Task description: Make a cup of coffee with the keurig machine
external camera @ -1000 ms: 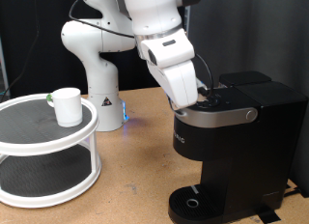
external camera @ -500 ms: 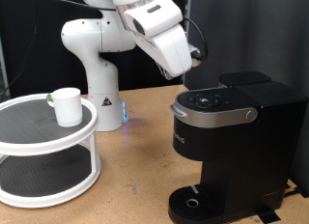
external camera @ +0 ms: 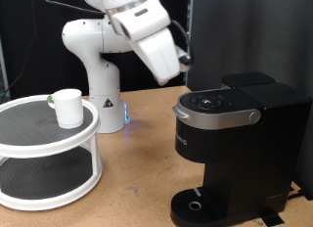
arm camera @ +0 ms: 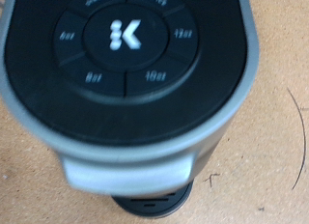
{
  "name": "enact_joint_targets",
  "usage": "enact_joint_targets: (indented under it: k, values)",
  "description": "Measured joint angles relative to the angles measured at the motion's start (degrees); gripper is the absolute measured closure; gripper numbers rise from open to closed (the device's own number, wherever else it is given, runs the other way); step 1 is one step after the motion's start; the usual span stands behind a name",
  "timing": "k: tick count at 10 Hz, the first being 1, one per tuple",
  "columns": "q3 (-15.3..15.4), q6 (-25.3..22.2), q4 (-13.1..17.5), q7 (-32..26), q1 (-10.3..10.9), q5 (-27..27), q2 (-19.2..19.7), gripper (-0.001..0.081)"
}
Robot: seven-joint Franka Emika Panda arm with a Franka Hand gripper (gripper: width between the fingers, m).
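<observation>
The keurig machine [external camera: 233,149] stands on the table [external camera: 137,178] at the exterior view's right, its lid down and its silver-grey handle [external camera: 220,116] curving across the front. Its circular drip tray [external camera: 196,204] at the base carries nothing. In the wrist view the machine [arm camera: 126,79] fills the picture from above, showing the round button panel [arm camera: 124,45] with its central K mark. The cup [external camera: 68,107] sits well apart at the exterior view's left, upright on the top tier of a white two-tier round stand [external camera: 49,154]. The end effector [external camera: 183,61] hangs in the air above the machine, toward the exterior view's left of its lid, touching nothing; whether its fingers are apart or together I cannot tell
</observation>
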Motion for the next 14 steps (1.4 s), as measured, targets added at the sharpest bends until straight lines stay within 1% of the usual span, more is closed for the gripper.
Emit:
enact_joint_targets:
  k: [2, 3, 4, 5, 6, 8, 9, 10, 12, 14]
  values:
    - [-1.57, -6.08, 0.65, -1.28, -1.6, -4.1, -0.15, 0.0802]
    - [-2.37, -8.91, 0.97, -3.33, -2.42, -6.21, -0.3, 0.0802]
    - [-3.18, -10.76, 1.21, -6.05, -3.03, -7.03, -0.54, 0.0802]
    - [-3.4, -11.46, 1.23, -7.79, -3.23, -7.11, -0.93, 0.0802]
    - [-3.39, -11.45, 1.15, -7.26, -3.23, -7.11, -0.91, 0.0802]
    - [-3.6, -12.06, 0.88, -3.12, -3.48, -6.15, -0.8, 0.0802]
    - [-3.75, -11.65, 0.48, -0.4, -3.97, -5.48, -0.95, 0.0802]
    - [-4.09, -11.79, 0.08, 0.79, -4.46, -5.66, -1.34, 0.0802]
    - [-5.13, -14.77, -0.34, -0.52, -5.59, -8.12, -2.76, 0.0802]
    - [-6.49, -18.64, -0.7, -4.42, -6.78, -11.05, -4.71, 0.0802]
